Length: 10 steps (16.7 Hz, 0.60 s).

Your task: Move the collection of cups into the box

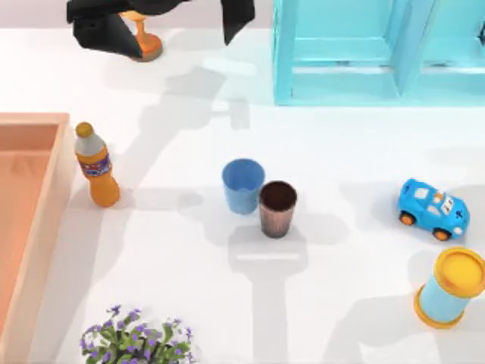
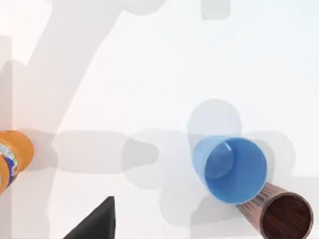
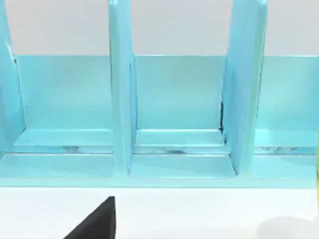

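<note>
The white tabletop (image 1: 341,303) holds one box, one shelf, two cups and a few other things. The box (image 1: 42,227) sits at the left edge; the part of its inside that shows has nothing in it. The big cyan shelf (image 1: 364,53) stands at the far right side, and the slots that can be seen have nothing in them.

A black arm (image 1: 106,23) hangs over the far left part, in front of a gold trophy (image 1: 145,42). I cannot tell how far the left claw or the right claw is open, or if either has hold of anything.

One blue can (image 1: 451,288) with a yellow lid lies near the right edge, and one blue toy car (image 1: 432,208) is just behind it. One orange bottle (image 1: 96,165) stands just beside the box, between it and the cups. One purple flower plant (image 1: 136,345) is at the near edge.

The blue cup (image 1: 243,184) and the brown cup (image 1: 277,208) stand upright near the middle, touching or nearly so, well apart from the box. Both look empty
</note>
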Tool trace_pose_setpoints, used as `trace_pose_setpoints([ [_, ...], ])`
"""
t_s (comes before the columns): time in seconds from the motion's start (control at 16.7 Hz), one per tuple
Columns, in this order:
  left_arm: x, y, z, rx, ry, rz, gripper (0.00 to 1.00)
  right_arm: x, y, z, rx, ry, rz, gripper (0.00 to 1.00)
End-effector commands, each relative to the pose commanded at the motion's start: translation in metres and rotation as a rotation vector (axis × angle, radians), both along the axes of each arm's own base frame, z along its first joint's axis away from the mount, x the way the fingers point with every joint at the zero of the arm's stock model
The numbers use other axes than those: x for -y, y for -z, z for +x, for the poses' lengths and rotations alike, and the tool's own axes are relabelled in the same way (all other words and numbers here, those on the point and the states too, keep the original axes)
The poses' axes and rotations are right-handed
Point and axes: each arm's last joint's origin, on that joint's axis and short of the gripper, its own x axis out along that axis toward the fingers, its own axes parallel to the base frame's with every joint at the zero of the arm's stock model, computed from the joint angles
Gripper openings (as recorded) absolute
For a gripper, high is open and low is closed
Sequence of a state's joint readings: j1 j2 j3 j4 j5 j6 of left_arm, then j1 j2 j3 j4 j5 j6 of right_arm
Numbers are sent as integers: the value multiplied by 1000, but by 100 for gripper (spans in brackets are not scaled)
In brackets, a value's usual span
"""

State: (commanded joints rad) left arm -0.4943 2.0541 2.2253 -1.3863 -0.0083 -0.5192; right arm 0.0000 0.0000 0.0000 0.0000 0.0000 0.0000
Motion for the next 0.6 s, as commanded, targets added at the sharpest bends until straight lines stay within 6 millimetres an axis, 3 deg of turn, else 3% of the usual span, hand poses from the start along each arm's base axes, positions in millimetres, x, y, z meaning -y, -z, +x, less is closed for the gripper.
trace_pose_setpoints([
  [0.3, 71, 61, 22, -200, 33, 91, 100, 0, 0, 0, 0, 0, 0, 100],
  [0.6, 107, 105, 18, -304, 57, 157, 100, 0, 0, 0, 0, 0, 0, 100],
])
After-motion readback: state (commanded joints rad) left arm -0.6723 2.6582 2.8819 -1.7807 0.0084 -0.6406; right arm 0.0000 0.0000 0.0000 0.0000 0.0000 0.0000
